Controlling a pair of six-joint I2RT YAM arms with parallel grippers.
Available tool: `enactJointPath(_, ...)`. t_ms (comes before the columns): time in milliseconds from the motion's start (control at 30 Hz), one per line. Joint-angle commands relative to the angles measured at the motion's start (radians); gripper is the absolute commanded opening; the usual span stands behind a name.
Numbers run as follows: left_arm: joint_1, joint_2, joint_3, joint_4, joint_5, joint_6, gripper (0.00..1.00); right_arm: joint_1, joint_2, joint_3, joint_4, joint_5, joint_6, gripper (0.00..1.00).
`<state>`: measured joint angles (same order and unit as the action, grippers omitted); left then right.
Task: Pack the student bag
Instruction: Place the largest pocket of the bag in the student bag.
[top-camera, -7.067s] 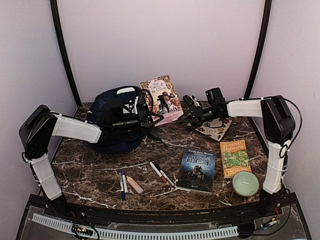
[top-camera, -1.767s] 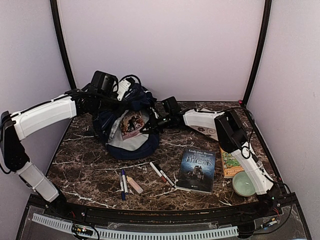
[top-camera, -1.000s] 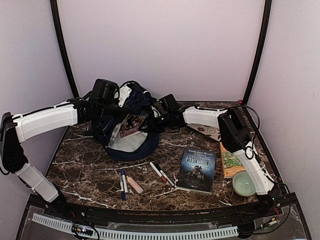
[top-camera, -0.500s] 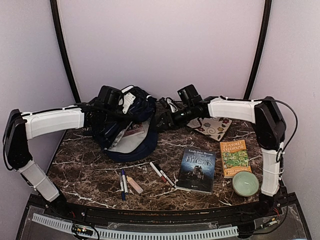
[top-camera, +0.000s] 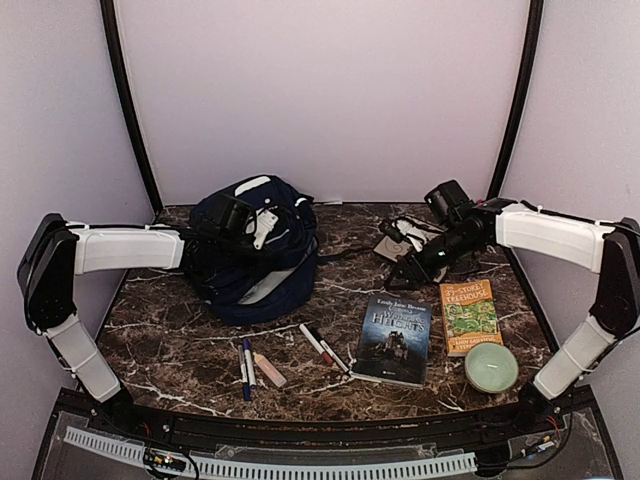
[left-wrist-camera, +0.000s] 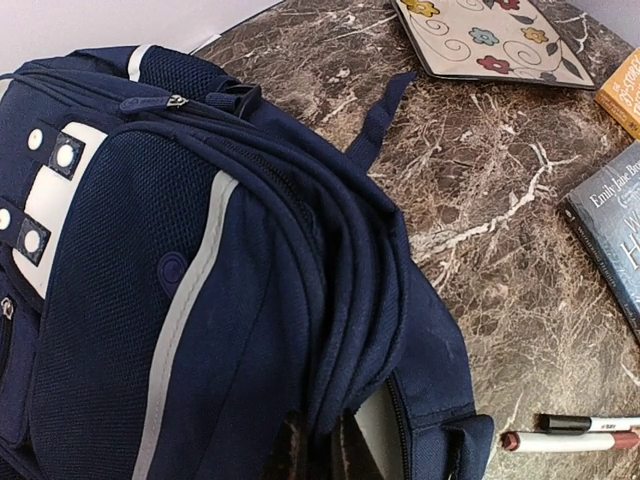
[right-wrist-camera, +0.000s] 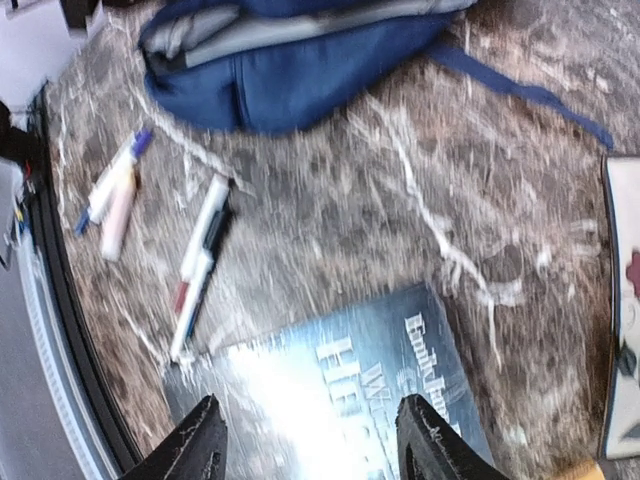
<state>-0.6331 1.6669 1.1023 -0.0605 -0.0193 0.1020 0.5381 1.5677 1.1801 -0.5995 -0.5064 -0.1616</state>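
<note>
The student bag (top-camera: 250, 255), navy blue with white trim, lies at the back left of the table and fills the left wrist view (left-wrist-camera: 200, 280). My left gripper (top-camera: 236, 216) rests on top of it. In the left wrist view this gripper (left-wrist-camera: 322, 455) is shut on a fold of the bag's fabric beside a narrow gap in the zip opening. My right gripper (top-camera: 410, 266) is open and empty, away from the bag. In the right wrist view it (right-wrist-camera: 315, 450) hangs over a dark blue book (right-wrist-camera: 380, 390).
The dark book (top-camera: 395, 338), an orange book (top-camera: 469, 315) and a green bowl (top-camera: 491, 366) lie front right. A flowered plate (left-wrist-camera: 490, 40) sits behind the right arm. Two markers (top-camera: 322, 345), two pens (top-camera: 246, 368) and an eraser (top-camera: 268, 369) lie in front.
My right gripper has drawn back from the bag to the right and now hangs over the dark book. The bag's flap has come down and the book inside no longer shows.
</note>
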Motion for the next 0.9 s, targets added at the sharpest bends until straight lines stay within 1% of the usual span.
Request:
enactJointPath(0,0.001,-0.034,-0.029,0.008,-0.009,-0.045,0.0,-0.009,-0.063,-0.08,-0.192,0.076,-0.242,0.58)
enactJointPath(167,0.001,-0.058,-0.024,0.012,-0.025,-0.053,0.0,-0.007,-0.141,-0.2,-0.259,0.146,-0.412,0.58)
enactJointPath(233,0.001,-0.062,-0.018,0.009,-0.026,-0.053,0.0,-0.002,-0.148,-0.235,-0.259,0.215,-0.452,0.59)
enactJointPath(333,0.001,-0.061,-0.01,0.0,-0.028,-0.054,0.0,0.0,-0.15,-0.276,-0.232,0.308,-0.472,0.6)
enactJointPath(433,0.001,-0.058,-0.012,-0.001,-0.02,-0.058,0.0,-0.026,-0.156,-0.278,-0.203,0.367,-0.434,0.6)
enactJointPath(500,0.001,-0.055,-0.007,-0.006,-0.011,-0.06,0.01,-0.068,-0.148,-0.248,-0.231,0.365,-0.418,0.6)
enactJointPath(600,0.001,-0.051,-0.003,-0.005,0.0,-0.065,0.03,-0.192,-0.149,-0.221,-0.26,0.332,-0.422,0.58)
enactJointPath(733,0.001,-0.042,0.006,-0.005,0.018,-0.076,0.07,-0.328,-0.16,-0.21,-0.261,0.327,-0.426,0.58)
enactJointPath(867,0.001,-0.026,0.011,-0.001,0.038,-0.081,0.06,-0.477,-0.131,-0.192,-0.261,0.311,-0.409,0.57)
